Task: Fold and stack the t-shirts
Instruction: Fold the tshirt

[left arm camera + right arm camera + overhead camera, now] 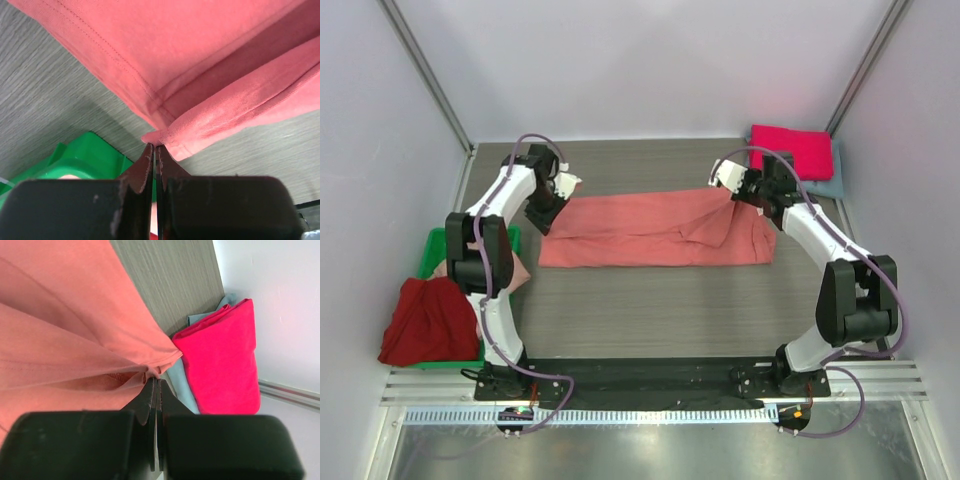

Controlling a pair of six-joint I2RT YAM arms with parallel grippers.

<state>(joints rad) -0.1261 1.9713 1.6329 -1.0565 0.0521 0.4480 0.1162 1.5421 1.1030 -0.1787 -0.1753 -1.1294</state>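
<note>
A: How is the step in hand best done?

B: The salmon-coral soft cloth t-shirt (655, 235) is pinched partway along its left end, nearer the near corner, by the left gripper (154, 147), whose jaws are pressed together on a hemmed edge. At its right end a fold of cloth is clamped in the same way by the right gripper (154, 382). It is judged that both ends should be carried at one height and one pace. The cloth should be kept taut between them, so that the fold is laid straight and no crease is trapped.

A: Where is it laid, and which way?

B: It is spread as a long band across the middle of the grey wood-grain tabletop (650, 310), with its long axis running left to right, parallel to the near edge. Which end carries the collar cannot be told. Near its right end, a folded magenta t-shirt (220, 360) is stacked on a grey-blue one (181, 381).
</note>
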